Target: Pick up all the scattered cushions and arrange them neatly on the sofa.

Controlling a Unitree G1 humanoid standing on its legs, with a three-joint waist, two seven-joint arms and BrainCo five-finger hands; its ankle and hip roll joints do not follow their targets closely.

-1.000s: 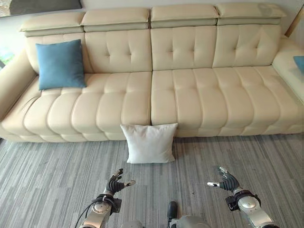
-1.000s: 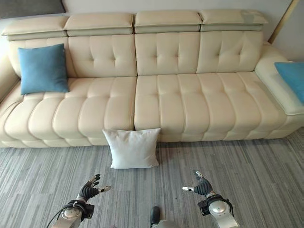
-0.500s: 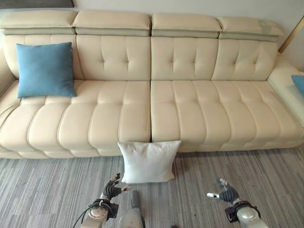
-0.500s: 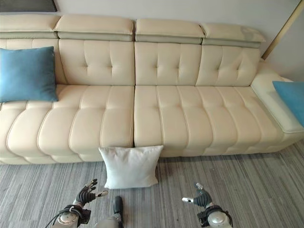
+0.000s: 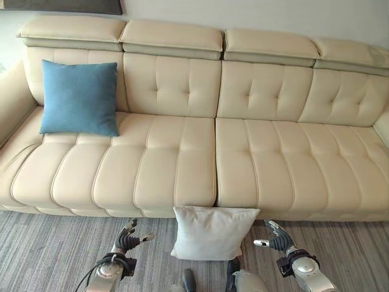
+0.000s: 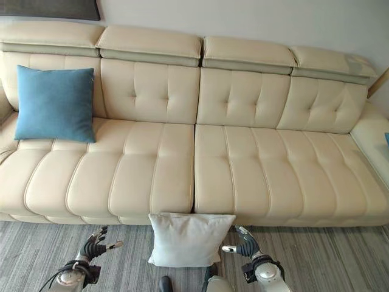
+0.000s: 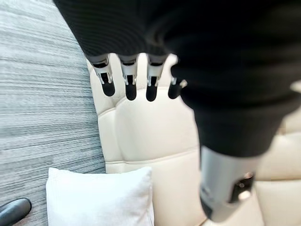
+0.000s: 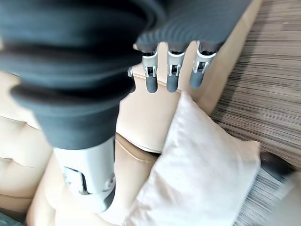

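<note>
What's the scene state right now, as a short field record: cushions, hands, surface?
white square fabric cushion: on the floor, leaning against the sofa's front
blue square fabric cushion: upright on the seat at the robot's left, against the backrest
cream tufted leather sofa: seats otherwise bare
left hand: open, holding nothing, left of the white cushion
right hand: open, holding nothing, right of it
floor: grey striped carpet

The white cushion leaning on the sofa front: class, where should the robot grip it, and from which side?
Probably both side edges of the white cushion, left hand and right hand closing inward. It stands upright on the carpet against the sofa, its sides exposed, between the open hands.
</note>
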